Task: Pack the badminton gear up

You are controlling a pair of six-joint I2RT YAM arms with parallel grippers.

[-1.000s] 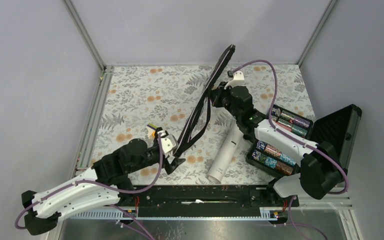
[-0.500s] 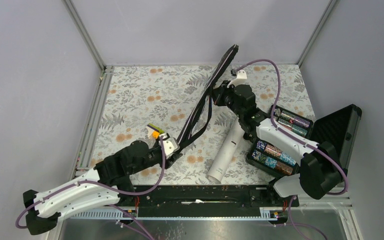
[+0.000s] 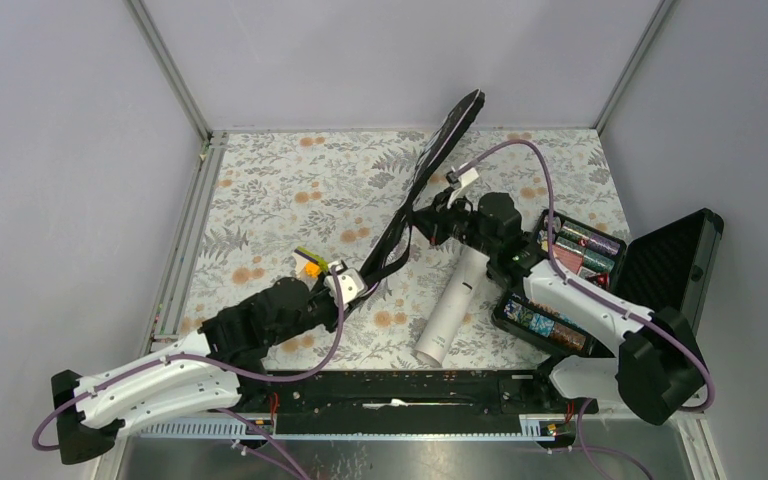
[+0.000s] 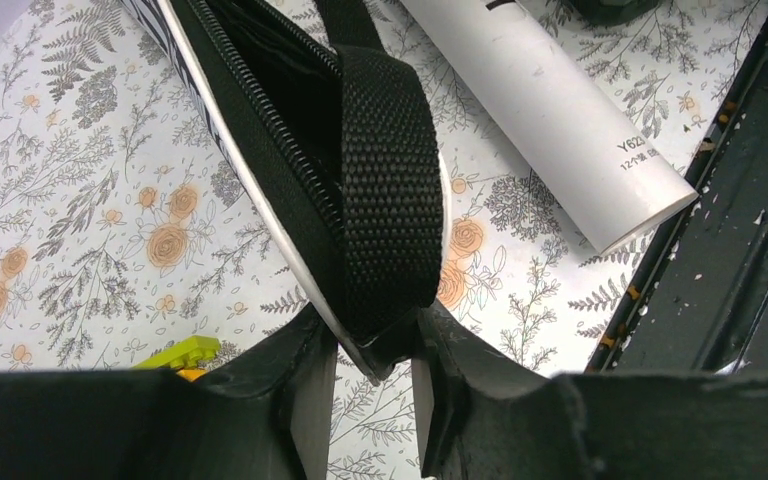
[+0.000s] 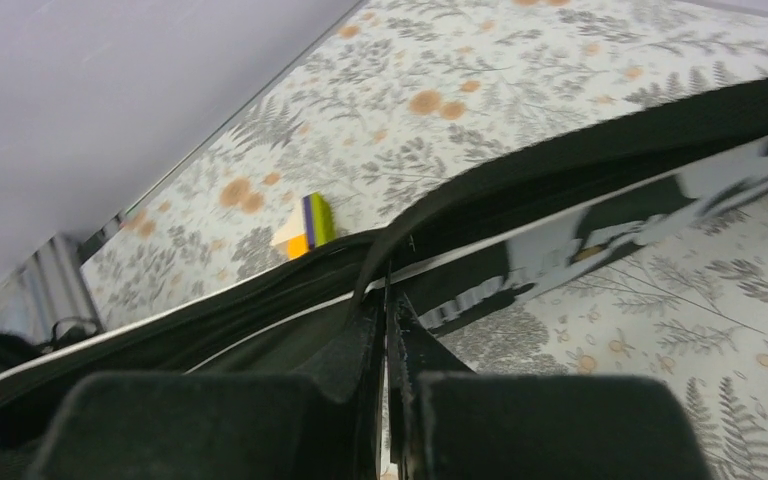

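Note:
The black bag (image 3: pixel 438 150) stands on its edge, slanting from the back wall toward the front. Its zipper gapes in the left wrist view, where a woven strap (image 4: pixel 388 170) hangs over its narrow end. My left gripper (image 3: pixel 353 287) (image 4: pixel 374 345) is at that low end, and both fingers press on the tip of the bag (image 4: pixel 260 130). My right gripper (image 3: pixel 430 218) (image 5: pixel 388 300) is shut on the bag's zipper pull at mid-length, drawing it along to close the bag. The long white tube (image 3: pixel 453 300) (image 4: pixel 550 110) lies flat just right of the bag.
A black hard case (image 3: pixel 675 265) lies open at the right with several foil-wrapped items (image 3: pixel 545 308) in it. A small yellow-green block (image 3: pixel 308 261) (image 4: pixel 175 352) (image 5: pixel 308 225) sits on the floral mat left of the bag's low end. A black rail (image 3: pixel 410 385) runs along the front edge.
My left gripper slid right to the bag's low end and closed on it. The right arm drew back, and the bag's top swung a little to the right.

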